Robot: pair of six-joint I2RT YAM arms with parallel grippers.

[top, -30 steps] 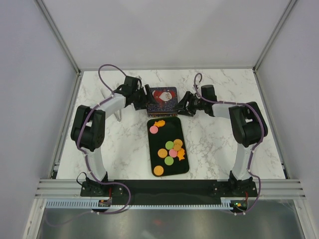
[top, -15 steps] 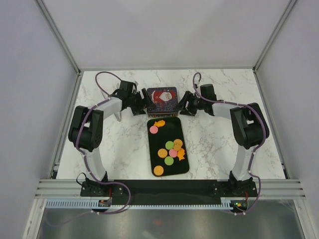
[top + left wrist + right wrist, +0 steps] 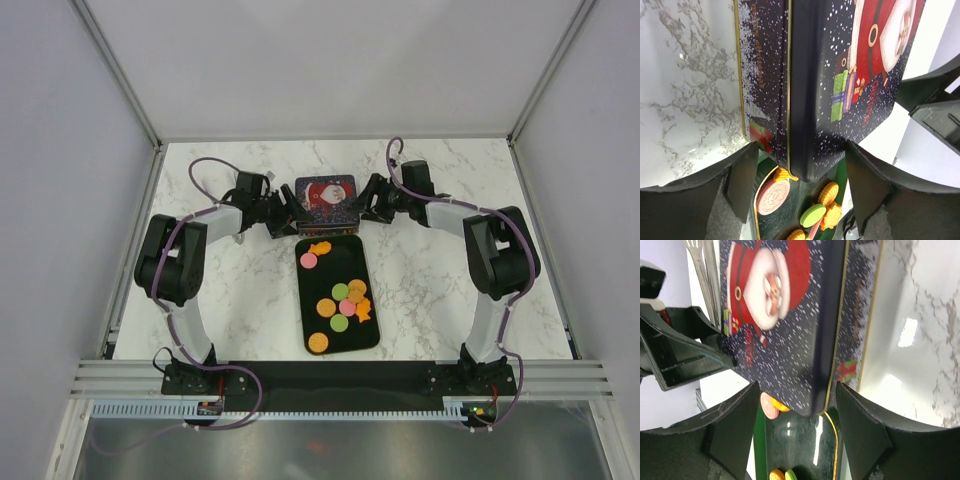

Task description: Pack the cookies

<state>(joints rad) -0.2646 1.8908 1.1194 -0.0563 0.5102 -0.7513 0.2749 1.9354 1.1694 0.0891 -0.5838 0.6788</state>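
Over the last second I've watched the left gripper [image 3: 288,215] shift only slightly at the tin's left near corner, elbow edging outward. The right gripper [image 3: 362,203] has climbed from the right near corner up along the tin's right side. The tin itself hasn't shifted and its Santa lid is still seated. On both wrist cameras the jaws stand spread wide, straddling a near corner of the tin; I can't tell whether any pad is actually pressing on it. The cookies [image 3: 347,306] lie untouched on the black tray [image 3: 335,270] just on my side of the tin, one pair toward the tin and the rest further from it. So I judge packing hasn't started, and the lid has to come off first. Around the tin is a white marble-patterned table [image 3: 430,270], glossy enough to throw glare, boxed in by plain pale walls [image 3: 330,70] on metal framing.
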